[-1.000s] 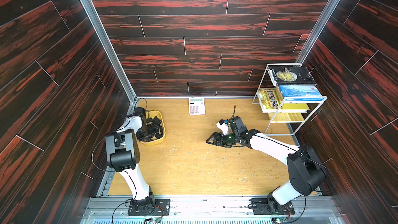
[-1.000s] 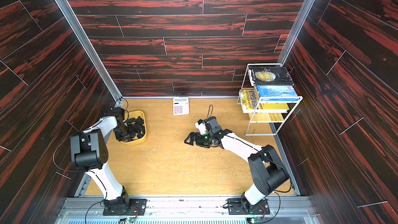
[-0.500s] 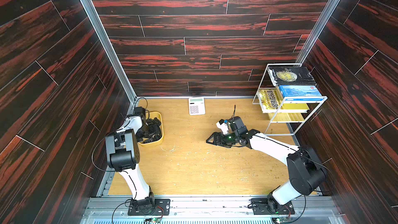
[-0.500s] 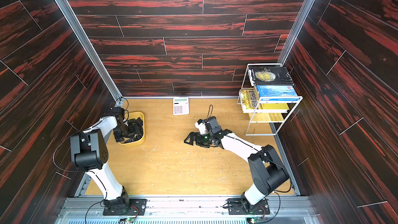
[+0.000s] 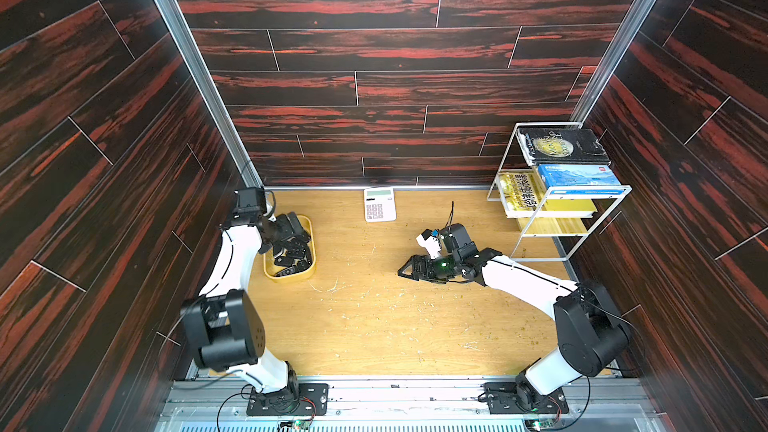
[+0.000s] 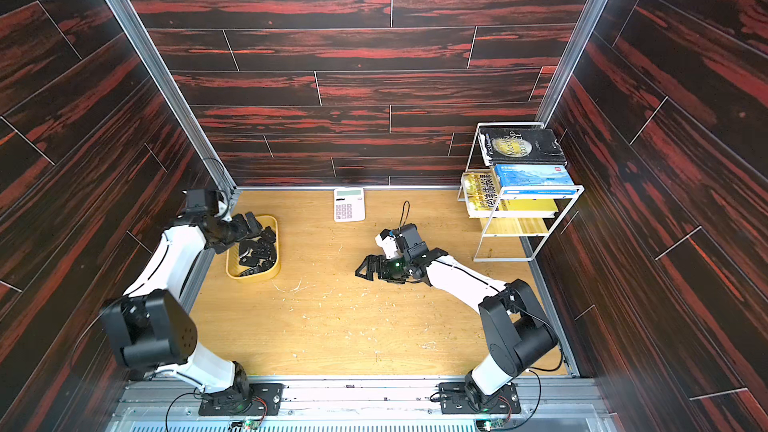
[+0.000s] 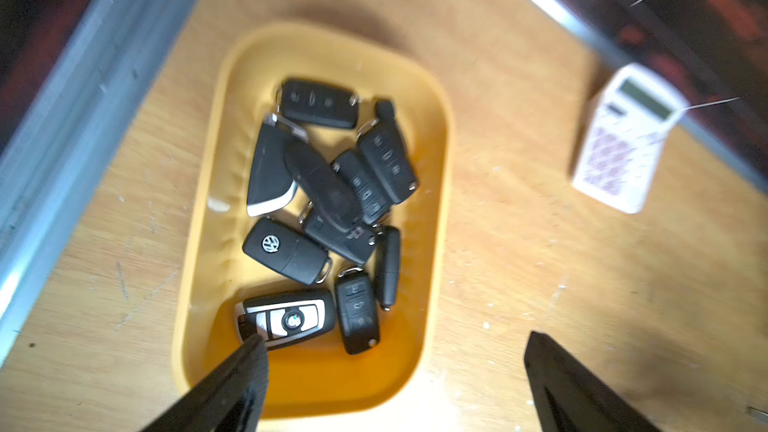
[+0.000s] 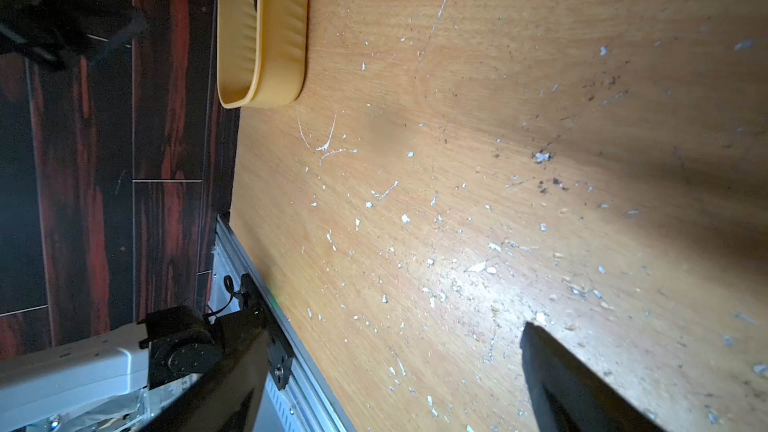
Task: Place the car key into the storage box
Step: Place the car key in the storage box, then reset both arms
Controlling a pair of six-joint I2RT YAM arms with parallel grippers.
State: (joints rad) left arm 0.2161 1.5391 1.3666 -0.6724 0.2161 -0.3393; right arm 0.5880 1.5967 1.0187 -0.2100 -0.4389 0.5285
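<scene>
Your left gripper (image 7: 395, 338) is spread wide with nothing between its jaws, and it hangs over the near end of the storage box (image 7: 316, 380). The car key (image 7: 286, 320), black with a silver face, lies flat on the box floor at that same end, off to one side of the gap. In the wrist view one fingertip (image 7: 245, 363) covers the key's end; you cannot tell whether it touches. The other black keys (image 7: 332, 184) are heaped further along the box. In a top view the storage box (image 5: 291, 278) sits on the table (image 5: 374, 326) near the left wall, well apart from the calculator (image 5: 379, 204). Your right gripper (image 5: 409, 270) is also wide open and holds nothing, low over bare table mid-scene.
</scene>
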